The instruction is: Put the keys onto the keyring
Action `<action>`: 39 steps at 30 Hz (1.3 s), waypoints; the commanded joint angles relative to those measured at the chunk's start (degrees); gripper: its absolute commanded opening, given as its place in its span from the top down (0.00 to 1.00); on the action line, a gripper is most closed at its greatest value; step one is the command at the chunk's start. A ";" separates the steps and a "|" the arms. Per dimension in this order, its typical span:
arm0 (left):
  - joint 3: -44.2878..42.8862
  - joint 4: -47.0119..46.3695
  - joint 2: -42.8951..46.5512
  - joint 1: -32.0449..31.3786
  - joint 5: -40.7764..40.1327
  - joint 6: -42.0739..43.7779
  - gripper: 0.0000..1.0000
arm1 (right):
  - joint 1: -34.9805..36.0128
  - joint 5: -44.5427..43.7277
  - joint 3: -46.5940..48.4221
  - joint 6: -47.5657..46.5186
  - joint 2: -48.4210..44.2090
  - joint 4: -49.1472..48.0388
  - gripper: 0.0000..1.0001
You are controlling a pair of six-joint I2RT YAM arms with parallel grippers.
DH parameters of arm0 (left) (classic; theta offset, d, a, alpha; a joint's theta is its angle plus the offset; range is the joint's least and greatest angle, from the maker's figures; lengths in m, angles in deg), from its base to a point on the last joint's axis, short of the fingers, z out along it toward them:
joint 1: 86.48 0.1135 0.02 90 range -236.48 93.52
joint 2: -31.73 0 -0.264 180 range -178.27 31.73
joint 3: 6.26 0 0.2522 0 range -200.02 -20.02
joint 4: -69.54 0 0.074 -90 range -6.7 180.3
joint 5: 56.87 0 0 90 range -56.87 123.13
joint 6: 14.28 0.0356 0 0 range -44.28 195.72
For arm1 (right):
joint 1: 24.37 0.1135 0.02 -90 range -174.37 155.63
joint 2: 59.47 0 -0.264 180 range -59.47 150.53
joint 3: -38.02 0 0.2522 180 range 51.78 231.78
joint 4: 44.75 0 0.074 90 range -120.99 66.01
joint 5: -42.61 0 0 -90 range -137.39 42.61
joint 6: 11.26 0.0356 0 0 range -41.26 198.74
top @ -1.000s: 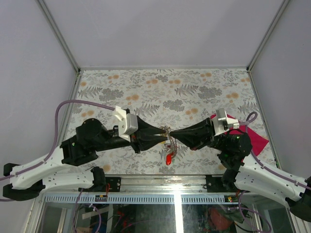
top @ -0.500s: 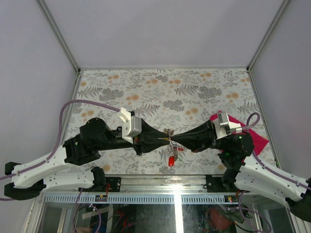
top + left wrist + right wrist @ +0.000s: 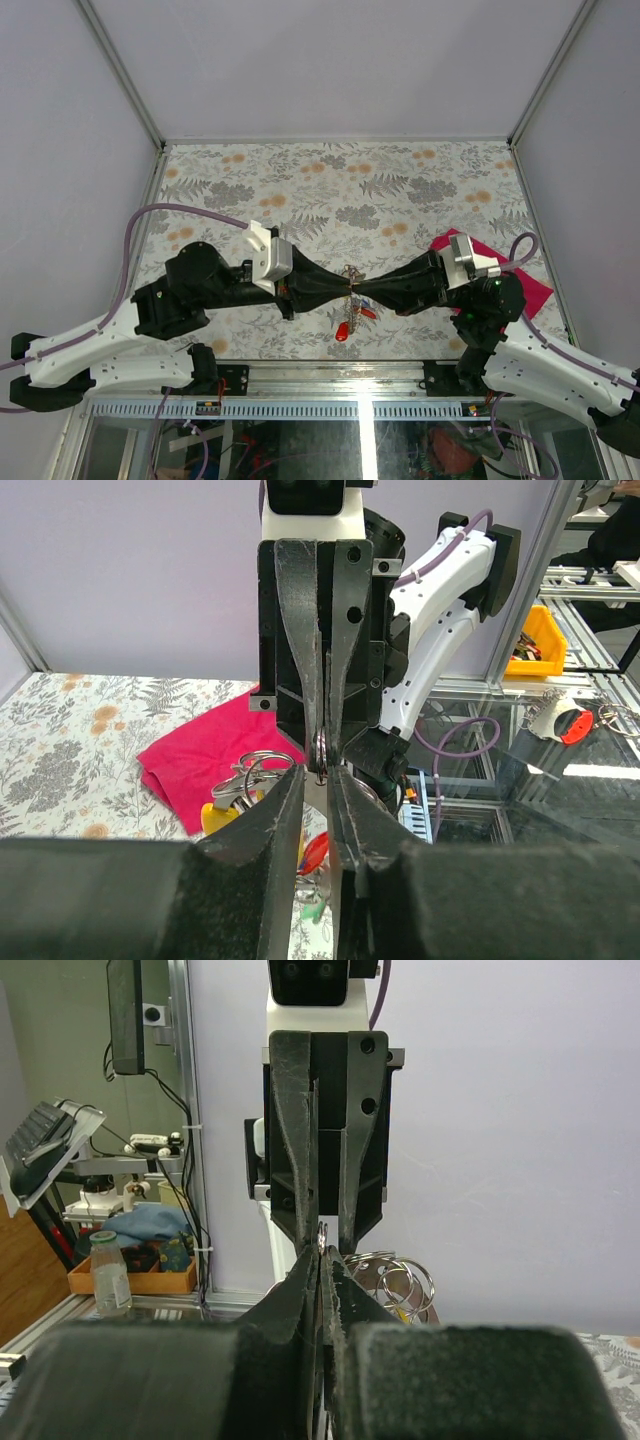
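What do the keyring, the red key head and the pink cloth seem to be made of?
The keyring looks like thin polished metal: it is silvery, with bright glints along its loops. The red key head is probably plastic, evenly coloured and a little glossy, though it is too small to be sure. The pink cloth seems to be soft matte fabric, as it lies in loose folds.

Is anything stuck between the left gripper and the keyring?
Nothing visible is. The left gripper sits right at the keyring, which the right gripper pinches up in the air. The keys hang below, out of the way.
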 commanded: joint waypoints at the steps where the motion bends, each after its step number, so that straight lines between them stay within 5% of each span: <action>1: -1.54 -3.52 -1.11 -0.17 0.48 -0.37 0.87 | 0.02 1.51 3.55 -2.24 -1.16 -0.46 1.00; 5: -2.35 -2.59 -1.84 -0.23 0.83 -0.39 1.00 | 0.09 1.94 4.07 -3.92 -1.79 2.64 1.00; 11: -6.83 5.18 -4.30 -0.21 1.28 0.68 1.00 | 0.03 1.42 4.85 -9.35 -4.06 10.91 0.98; 21: -15.28 22.38 -8.62 -0.23 2.01 4.68 1.00 | 0.08 -1.30 6.41 -20.24 -8.84 29.28 0.81; 39: -29.24 42.28 -18.55 -0.22 0.92 11.46 1.00 | 0.08 2.61 10.55 -26.33 -6.90 44.12 0.79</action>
